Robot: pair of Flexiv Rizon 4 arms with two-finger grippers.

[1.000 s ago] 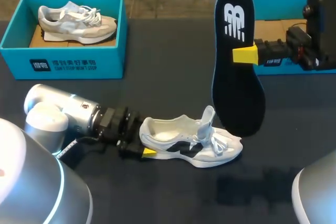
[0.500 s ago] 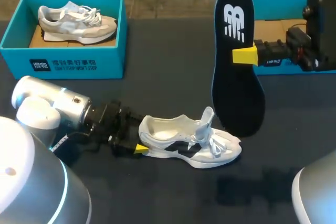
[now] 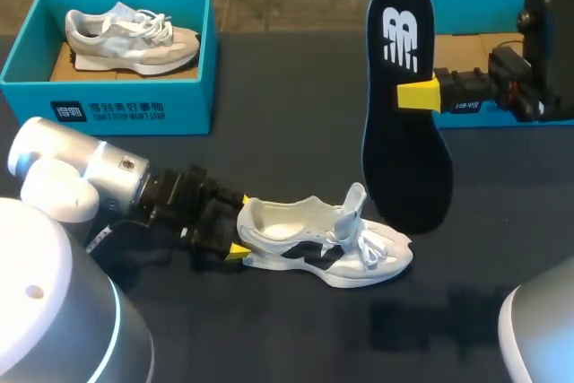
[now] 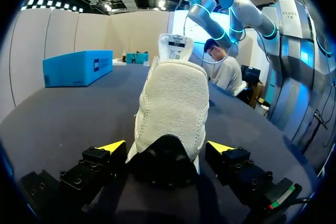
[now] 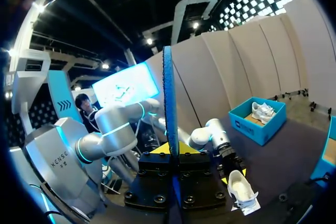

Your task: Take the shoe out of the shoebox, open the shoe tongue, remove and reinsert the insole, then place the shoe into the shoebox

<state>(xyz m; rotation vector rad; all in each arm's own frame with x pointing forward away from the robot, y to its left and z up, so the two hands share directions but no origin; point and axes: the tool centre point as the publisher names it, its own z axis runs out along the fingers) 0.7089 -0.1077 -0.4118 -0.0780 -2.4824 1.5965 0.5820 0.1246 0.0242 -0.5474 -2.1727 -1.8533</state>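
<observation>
if lowered crooked, could buckle insole (image 3: 405, 132) against shoe (image 3: 314, 241).
pinched in right jaws; left jaws agape astride heel (image 4: 170, 98), gripping nothing.

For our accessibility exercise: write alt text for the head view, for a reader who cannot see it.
The right gripper holds a dark insole upright near a white shoe on the table; the left gripper straddles its heel with open fingers. A blue shoebox behind holds another shoe.
</observation>
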